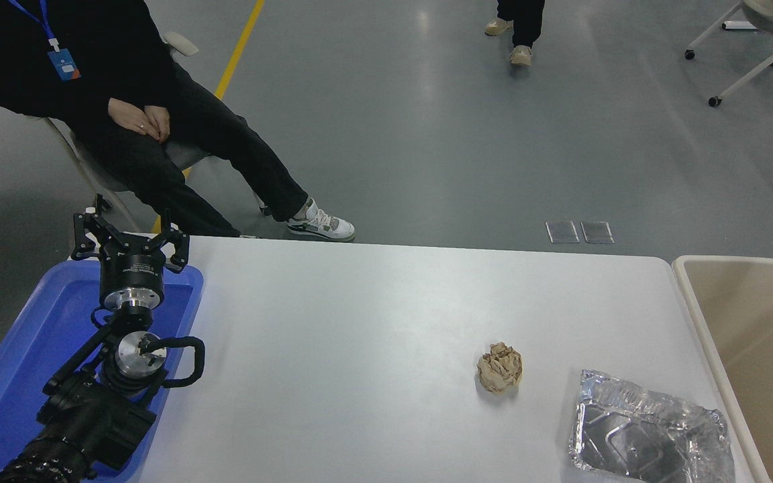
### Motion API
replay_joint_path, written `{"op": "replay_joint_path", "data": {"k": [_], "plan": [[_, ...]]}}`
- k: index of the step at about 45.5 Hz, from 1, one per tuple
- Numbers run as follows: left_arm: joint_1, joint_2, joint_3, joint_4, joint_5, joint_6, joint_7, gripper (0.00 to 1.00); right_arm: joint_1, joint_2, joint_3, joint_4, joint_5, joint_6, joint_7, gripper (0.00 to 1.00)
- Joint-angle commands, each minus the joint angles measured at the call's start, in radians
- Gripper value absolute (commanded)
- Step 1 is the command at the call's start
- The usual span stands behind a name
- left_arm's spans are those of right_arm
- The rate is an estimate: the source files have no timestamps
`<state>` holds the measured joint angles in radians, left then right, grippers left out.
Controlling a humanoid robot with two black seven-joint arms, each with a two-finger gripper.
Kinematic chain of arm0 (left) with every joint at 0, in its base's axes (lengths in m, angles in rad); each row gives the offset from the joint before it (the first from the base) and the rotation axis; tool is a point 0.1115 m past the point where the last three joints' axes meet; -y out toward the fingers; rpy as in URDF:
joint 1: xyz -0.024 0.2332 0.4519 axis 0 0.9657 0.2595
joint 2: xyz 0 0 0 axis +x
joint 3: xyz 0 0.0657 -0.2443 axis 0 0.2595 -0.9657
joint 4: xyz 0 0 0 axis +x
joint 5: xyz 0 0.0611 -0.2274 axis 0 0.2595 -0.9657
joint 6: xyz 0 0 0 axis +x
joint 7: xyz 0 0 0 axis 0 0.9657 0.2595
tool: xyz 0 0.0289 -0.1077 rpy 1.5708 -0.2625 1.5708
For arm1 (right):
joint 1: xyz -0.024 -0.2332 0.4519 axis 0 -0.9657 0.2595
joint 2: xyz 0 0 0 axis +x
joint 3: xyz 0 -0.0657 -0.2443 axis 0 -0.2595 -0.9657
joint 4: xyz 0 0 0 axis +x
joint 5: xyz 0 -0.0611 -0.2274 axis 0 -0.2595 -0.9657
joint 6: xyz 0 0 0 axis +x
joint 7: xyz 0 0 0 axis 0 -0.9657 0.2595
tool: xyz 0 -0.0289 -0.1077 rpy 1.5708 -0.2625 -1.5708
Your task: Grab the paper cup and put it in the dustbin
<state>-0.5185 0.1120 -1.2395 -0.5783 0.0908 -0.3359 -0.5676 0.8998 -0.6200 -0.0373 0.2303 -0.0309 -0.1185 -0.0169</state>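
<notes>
L tool (128, 236) parked over blue tray (17, 349) at desk (359, 322) L edge, fingers spread, holding nothing; dustbin (695, 295) at far R, well apart; paper cup and R tool not visible.

The left arm (84, 409) was matte black, with ribbed segments near its base. Two bare silver metal discs marked its wrist joints, a looped black cable curved beside the lower one, and its gripper (128, 240) had slim black fingers with small printed lettering below.
</notes>
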Motion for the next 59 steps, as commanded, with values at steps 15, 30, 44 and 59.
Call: {"op": "replay_joint_path", "data": {"k": [15, 30, 44, 59], "plan": [[0.0, 0.0, 0.0, 0.0, 0.001, 0.0, 0.0, 0.99, 0.378, -0.268, -0.328, 0.598, -0.331, 0.022, 0.005, 1.0], [0.0, 0.0, 0.0, 0.0, 0.001, 0.0, 0.0, 0.99, 0.654, -0.349, -0.605, 0.98, -0.449, 0.023, 0.005, 1.0], [0.0, 0.0, 0.0, 0.0, 0.001, 0.0, 0.0, 0.99, 0.939, -0.339, -0.864, 1.208, -0.52, 0.112, 0.005, 1.0], [0.0, 0.0, 0.0, 0.0, 0.001, 0.0, 0.0, 0.99, 1.277, -0.251, -1.167, 1.409, -0.517, 0.276, 0.006, 1.0]]}}
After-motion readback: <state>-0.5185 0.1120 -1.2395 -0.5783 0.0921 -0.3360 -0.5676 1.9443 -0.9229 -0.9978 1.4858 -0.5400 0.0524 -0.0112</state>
